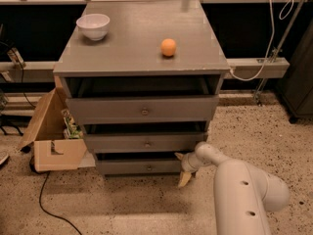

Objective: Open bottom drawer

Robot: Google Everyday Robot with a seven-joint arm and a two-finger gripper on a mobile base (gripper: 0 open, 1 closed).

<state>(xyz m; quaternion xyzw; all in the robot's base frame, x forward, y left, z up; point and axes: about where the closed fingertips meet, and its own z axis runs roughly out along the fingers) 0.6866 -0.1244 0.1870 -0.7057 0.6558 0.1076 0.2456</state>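
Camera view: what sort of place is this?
Likely a lab or workshop: speckled terrazzo floor, brown cardboard box and grey metal rail around a grey wooden drawer chest. The gripper is at the grey bottom drawer's right end.

Pincer (181, 168) low over speckled terrazzo floor (122, 207), cardboard box (54, 153) well to its left, grey worktop (137, 48) above, dark panels (249, 31) beyond.

Robot lab, jaws by bottom drawer (142, 167), cable (40, 195)

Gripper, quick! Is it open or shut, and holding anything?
Gripper: open, nothing in it, low beside the right end of the bottom drawer.
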